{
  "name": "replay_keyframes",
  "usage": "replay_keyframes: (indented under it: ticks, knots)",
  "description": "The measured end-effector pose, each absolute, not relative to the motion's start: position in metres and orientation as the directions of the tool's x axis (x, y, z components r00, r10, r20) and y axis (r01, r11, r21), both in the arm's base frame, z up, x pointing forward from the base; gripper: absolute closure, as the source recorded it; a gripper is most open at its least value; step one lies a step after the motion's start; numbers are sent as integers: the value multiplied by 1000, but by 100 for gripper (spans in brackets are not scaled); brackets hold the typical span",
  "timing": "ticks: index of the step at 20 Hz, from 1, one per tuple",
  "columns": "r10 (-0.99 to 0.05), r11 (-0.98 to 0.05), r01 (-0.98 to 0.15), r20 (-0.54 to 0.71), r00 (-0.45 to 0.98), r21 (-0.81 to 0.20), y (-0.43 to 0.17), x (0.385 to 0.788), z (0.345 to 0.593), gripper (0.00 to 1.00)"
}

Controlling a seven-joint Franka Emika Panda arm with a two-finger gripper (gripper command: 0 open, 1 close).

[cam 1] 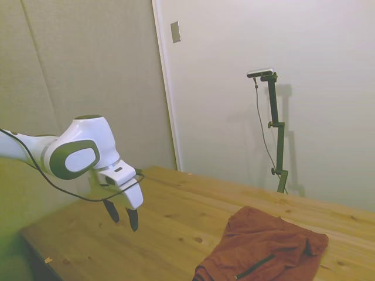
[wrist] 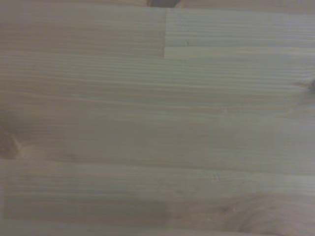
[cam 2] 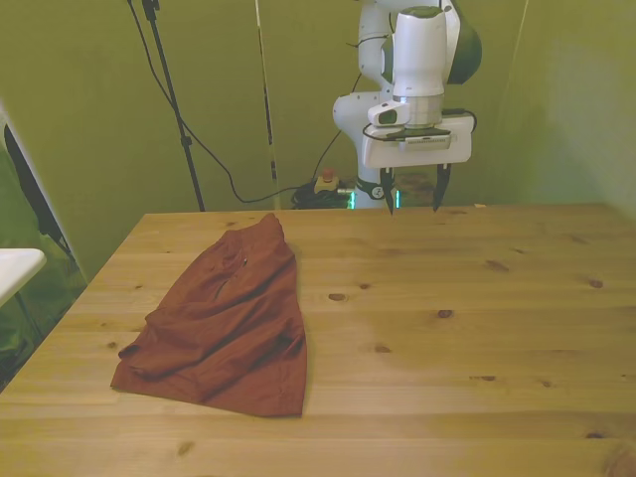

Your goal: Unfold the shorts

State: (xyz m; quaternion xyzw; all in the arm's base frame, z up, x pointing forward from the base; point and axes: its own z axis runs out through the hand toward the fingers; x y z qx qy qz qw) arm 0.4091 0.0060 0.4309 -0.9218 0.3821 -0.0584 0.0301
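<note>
- A wooden table (cam 2: 477, 298) fills the scene, with plain pale walls behind it.
- The shorts (cam 2: 224, 318), rust-red soft cloth, lie on the table toward the front view's left, reaching from the table's far edge down toward the near part.
- The shorts are doubled over on themselves in a rumpled, roughly triangular heap, with creases running along their length.
- In the side view the shorts (cam 1: 261, 249) show a dark zipped pocket slit (cam 1: 256, 266) on the top layer.
- The white robot arm (cam 2: 422, 60) hangs above the far part of the table, toward the front view's right of the shorts.
- The gripper (cam 2: 412, 191) points straight down, its two dark fingers spread wide apart with nothing between them.
- In the side view the gripper (cam 1: 122, 218) hovers clear above the bare wood and well apart from the shorts.
- The wrist camera shows only blurred wood grain of the table (wrist: 157, 123), with no cloth in sight.
- Judged from this, the task has not begun: the shorts are still folded and nothing is touching them.
- Everything is left to do: reach across to the shorts, take hold of an edge of the upper layer, and draw it open until the cloth lies flat.
</note>
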Motion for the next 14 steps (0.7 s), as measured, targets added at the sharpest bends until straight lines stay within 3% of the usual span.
replay_keyframes:
  ticks: [6, 10, 14]
  knots:
    - [-757, -654, -745, 108, 645, -132, -30, 431, 453, 0]
    - [-820, -573, -800, 126, 559, -178, -86, 467, 478, 0]
    - [-870, -491, -850, 154, 468, -191, -154, 504, 489, 0]
